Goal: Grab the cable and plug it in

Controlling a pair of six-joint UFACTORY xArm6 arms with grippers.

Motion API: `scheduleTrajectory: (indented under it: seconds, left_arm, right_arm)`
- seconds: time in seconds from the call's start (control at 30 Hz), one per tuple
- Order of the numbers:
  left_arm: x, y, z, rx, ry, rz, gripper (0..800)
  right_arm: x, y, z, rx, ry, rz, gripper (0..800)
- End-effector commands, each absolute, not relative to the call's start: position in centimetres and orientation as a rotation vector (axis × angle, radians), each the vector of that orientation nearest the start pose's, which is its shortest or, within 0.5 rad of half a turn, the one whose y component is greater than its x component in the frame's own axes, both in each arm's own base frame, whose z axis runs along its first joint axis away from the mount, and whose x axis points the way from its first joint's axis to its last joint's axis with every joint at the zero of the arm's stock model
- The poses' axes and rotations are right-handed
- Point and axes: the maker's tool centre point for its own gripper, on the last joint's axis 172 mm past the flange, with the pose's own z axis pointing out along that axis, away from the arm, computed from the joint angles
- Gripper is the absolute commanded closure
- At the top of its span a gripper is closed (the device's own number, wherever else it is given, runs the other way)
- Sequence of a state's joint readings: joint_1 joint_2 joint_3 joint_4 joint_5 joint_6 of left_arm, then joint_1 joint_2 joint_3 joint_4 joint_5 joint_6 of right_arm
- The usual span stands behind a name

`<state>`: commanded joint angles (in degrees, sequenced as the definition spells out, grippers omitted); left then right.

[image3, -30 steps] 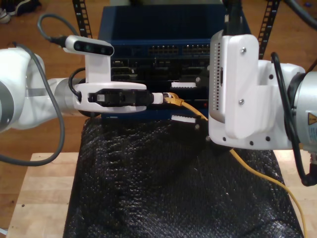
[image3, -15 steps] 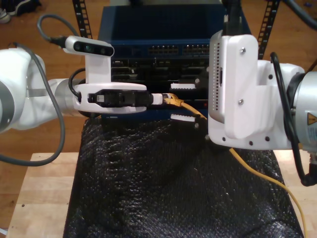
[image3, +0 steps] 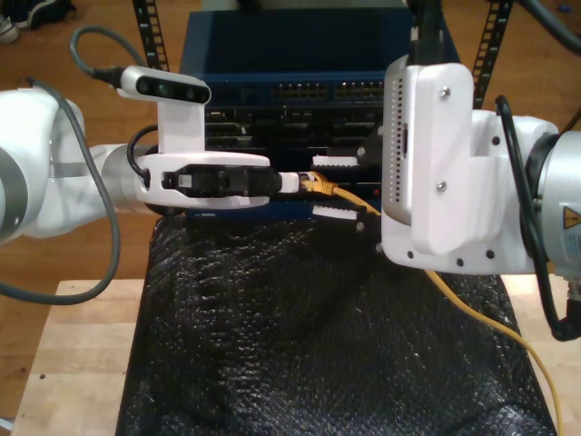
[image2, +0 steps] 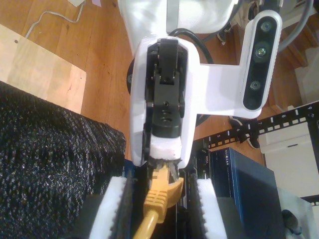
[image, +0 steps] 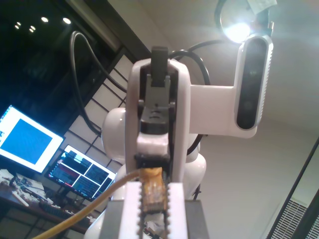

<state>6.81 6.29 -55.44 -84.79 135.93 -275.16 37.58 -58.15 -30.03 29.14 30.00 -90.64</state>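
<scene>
Exterior view: my first gripper (image3: pixel 292 181) pinches the yellow network cable (image3: pixel 349 196) by its plug; my second gripper (image3: pixel 332 186) stands spread around it.

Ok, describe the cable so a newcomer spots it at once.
Find the blue rack unit at the back of the exterior view, behind the black mat. In front of it, the cable is the thin yellow-orange line rising from that view's lower right to my first gripper. Nearby robot cables are thick and dark.
</scene>
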Motion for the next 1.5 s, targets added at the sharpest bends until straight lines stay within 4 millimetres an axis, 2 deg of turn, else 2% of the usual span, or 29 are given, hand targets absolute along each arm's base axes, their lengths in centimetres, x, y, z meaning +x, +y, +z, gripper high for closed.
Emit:
scheduleTrajectory:
  seconds: [0.37,1.2,1.27,1.37,1.5]
  left_arm:
    - [30.01,-20.65,45.38,0.844,-0.765,0.275,776]
    - [29.97,-20.7,45.38,0.844,-0.767,0.271,776]
    - [29.97,-20.7,45.38,0.844,-0.767,0.271,776]
    - [29.97,-20.7,45.38,0.844,-0.767,0.271,776]
    - [29.97,-20.7,45.38,0.844,-0.767,0.271,776]
  right_arm:
    - [29.68,27.06,46.07,1.509,2.189,1.608,571]
    - [29.66,27.04,46.13,1.51,2.188,1.61,618]
    - [29.64,27.11,46.07,1.51,2.19,1.609,650]
    - [29.69,27.03,46.2,1.513,2.183,1.615,756]
    - [29.69,27.03,46.11,1.518,2.183,1.614,792]
